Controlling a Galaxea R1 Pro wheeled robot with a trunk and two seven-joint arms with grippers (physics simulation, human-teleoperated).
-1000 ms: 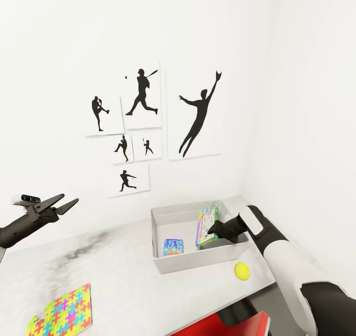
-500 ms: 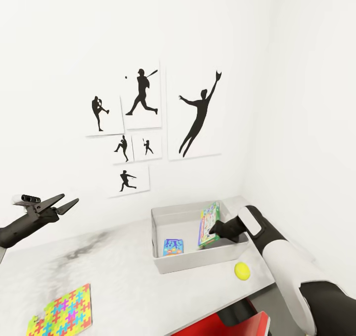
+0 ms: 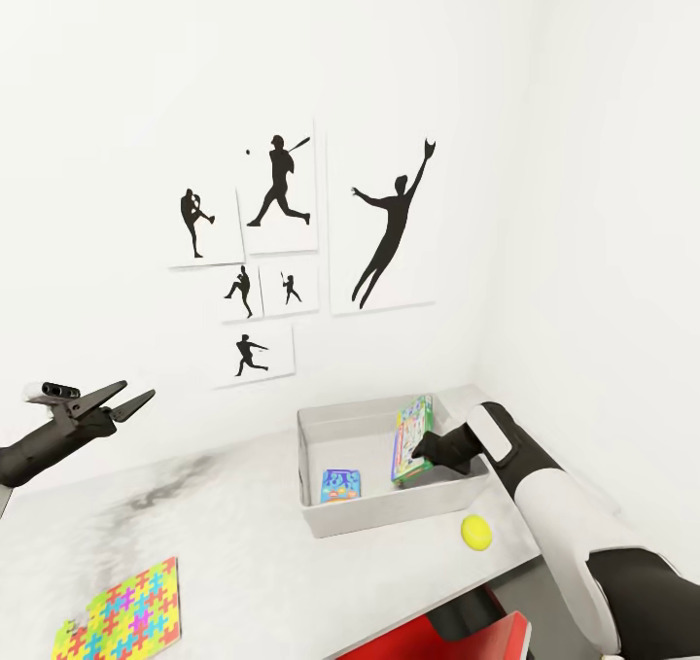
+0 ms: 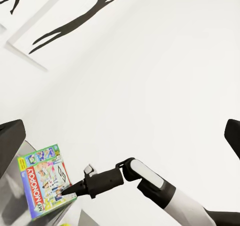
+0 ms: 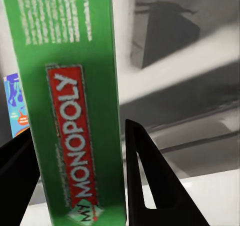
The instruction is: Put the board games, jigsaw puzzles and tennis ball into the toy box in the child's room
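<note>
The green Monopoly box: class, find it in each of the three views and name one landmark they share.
Head view: green Monopoly box stands on edge in the toy box, right of centre.
Left wrist view: lower left.
Right wrist view: left half, spine facing.
Shared landmark: the right hand gripping it.

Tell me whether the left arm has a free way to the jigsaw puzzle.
Probably yes: the left gripper hangs open above the table, nothing between it and the jigsaw puzzle near the front edge.
</note>
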